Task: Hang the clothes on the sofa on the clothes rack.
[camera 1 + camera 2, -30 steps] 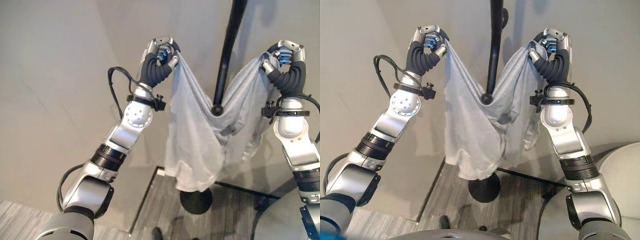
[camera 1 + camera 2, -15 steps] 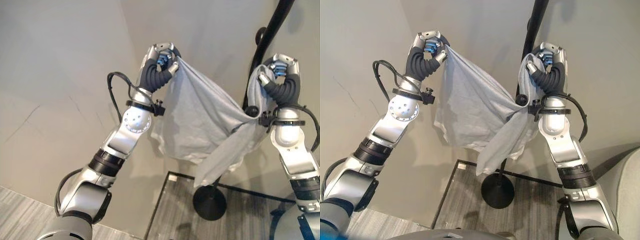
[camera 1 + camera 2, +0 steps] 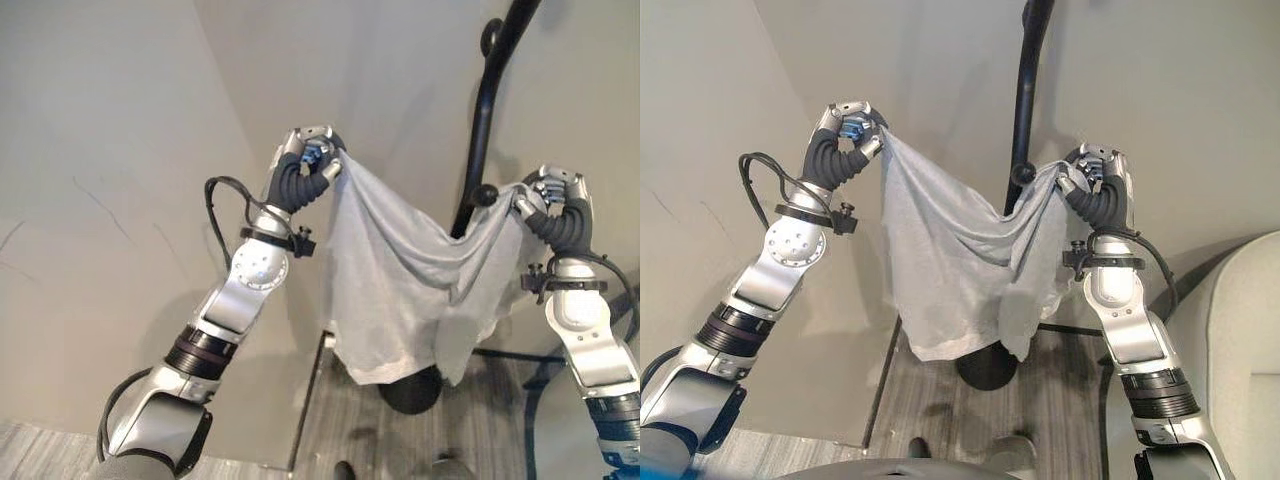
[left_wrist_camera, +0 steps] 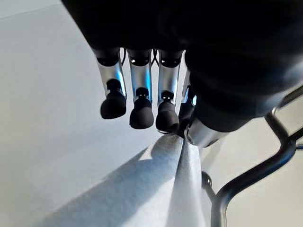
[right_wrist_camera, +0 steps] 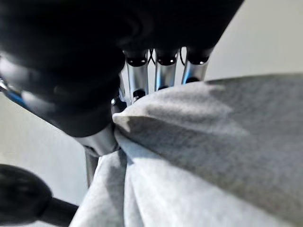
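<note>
Left hand (image 3: 308,165) raised high at left, dark ribbed cover over wrist, fingers (image 4: 137,101) and thumb curled tight, pinching one upper corner of the grey garment (image 3: 400,285). Garment: soft, thin light-grey knit, matte, stretched between both hands; top edge sagging in a shallow curve with diagonal folds running from each grip; lower hem hanging loose and uneven, slightly paler band along the bottom. In left wrist view, fabric gathered into a narrow ridge right at the pinch, fanning out wider below.

Clothes rack (image 3: 487,95) just behind the garment's right part: glossy black round pole, curved toward the top, small rounded knob pegs; one knob (image 3: 486,194) just beside the garment's top edge near the right hand. Contact between cloth and knob not clear. Black domed base (image 3: 410,390) on striped grey floor (image 3: 330,420), partly hidden behind the hem.

Right hand (image 3: 553,195) at right, lower than the left, fingers clamped on the opposite upper corner; in right wrist view cloth bunched thickly between thumb and fingers (image 5: 163,75), fine heathered texture visible. Pale sofa edge (image 3: 1240,330) at far right, smooth and rounded.
</note>
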Controlling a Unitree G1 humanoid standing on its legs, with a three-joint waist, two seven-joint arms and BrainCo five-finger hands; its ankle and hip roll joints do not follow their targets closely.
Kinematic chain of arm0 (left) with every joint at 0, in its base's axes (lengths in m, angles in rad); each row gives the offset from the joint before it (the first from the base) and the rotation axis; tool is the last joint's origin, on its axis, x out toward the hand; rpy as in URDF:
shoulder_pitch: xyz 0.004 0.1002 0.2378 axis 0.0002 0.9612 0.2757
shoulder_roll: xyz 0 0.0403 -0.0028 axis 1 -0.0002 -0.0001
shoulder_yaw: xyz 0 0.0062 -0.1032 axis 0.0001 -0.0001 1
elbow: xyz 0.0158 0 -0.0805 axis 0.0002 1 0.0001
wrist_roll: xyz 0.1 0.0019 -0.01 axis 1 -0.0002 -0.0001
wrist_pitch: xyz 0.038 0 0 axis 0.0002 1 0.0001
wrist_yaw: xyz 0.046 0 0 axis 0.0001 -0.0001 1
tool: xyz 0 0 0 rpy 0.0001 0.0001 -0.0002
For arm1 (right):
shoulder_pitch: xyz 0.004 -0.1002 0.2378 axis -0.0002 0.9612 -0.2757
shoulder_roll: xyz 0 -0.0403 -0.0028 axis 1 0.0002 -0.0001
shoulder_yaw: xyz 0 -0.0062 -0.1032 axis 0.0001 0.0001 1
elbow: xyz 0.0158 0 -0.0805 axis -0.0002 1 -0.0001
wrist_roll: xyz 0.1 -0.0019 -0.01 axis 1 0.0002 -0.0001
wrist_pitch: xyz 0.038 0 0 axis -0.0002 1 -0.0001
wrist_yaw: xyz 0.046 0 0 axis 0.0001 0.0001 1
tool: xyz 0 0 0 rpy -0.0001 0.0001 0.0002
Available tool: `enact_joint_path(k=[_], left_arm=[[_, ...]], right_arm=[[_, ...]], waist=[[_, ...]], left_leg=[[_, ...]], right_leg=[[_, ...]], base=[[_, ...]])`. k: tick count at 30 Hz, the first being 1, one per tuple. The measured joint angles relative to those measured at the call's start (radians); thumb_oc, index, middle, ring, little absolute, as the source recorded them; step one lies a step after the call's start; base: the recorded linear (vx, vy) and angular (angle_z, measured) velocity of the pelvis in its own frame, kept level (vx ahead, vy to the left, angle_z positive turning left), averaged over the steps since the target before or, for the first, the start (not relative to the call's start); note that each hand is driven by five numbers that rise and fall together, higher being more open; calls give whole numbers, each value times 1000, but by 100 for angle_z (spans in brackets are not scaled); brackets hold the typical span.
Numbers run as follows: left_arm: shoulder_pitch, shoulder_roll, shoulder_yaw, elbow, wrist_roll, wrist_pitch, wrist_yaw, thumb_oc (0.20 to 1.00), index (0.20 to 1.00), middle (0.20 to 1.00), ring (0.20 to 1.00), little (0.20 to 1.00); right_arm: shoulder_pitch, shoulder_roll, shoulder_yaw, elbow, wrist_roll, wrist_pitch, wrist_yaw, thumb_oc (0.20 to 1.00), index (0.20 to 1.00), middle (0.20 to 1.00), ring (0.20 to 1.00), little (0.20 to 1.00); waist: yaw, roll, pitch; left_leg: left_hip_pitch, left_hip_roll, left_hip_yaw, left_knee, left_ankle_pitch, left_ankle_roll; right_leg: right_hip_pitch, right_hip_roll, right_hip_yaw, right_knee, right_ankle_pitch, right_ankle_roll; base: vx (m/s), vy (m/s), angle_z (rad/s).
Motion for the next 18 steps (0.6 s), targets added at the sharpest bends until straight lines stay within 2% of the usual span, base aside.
enact_joint_path(k=[1,2,3,4,6,9,14,18], left_arm=[[0,0,0,0,0,0,0,200,200,200,200,200],[58,41,71,-60,0,-1,-5,200,200,200,200,200],[79,44,93,-75,0,-4,-4,200,200,200,200,200],[112,31,104,-93,0,-6,-4,200,200,200,200,200],[176,23,111,-149,0,-18,-7,200,200,200,200,200],[209,-20,117,-187,0,-31,-14,200,200,200,200,200],[226,-22,153,-233,-1,-44,-33,200,200,200,200,200],[275,-16,201,-291,-11,-53,-36,200,200,200,200,200]], right_arm=[[0,0,0,0,0,0,0,200,200,200,200,200],[33,17,-10,-34,-4,-1,14,200,200,200,200,200],[42,32,-23,-40,-5,-2,17,200,200,200,200,200],[60,36,-43,-54,-6,-2,21,200,200,200,200,200],[95,33,-74,-91,-7,-2,21,200,200,200,200,200],[113,21,-110,-132,-23,-3,25,200,200,200,200,200],[131,6,-186,-222,-42,-51,37,200,200,200,200,200],[153,14,-225,-224,-41,-80,38,200,200,200,200,200]], waist=[[0,0,0],[5,-64,-24],[4,-82,-33],[-1,-63,-37],[8,-23,-51],[-1,12,-73],[-32,13,-75],[-30,13,-75]], left_leg=[[0,0,0,0,0,0],[1,-1,-2,0,8,-36],[2,4,-10,0,13,-54],[4,34,-27,0,16,-73],[5,84,-28,0,29,-95],[7,135,-32,1,35,-100],[24,146,-34,5,41,-112],[32,143,-40,0,30,-128]], right_leg=[[0,0,0,0,0,0],[63,1,0,-149,63,34],[77,14,19,-169,116,34],[86,45,4,-170,128,38],[87,106,-1,-169,124,8],[89,160,-7,-165,118,-22],[107,172,-14,-165,114,-30],[118,167,-18,-167,110,-32]], base=[[72,-223,5],[46,-136,14],[54,-179,28],[32,-154,17],[3,-122,-4],[10,-91,-9],[6,-25,-1],[10,0,3]])
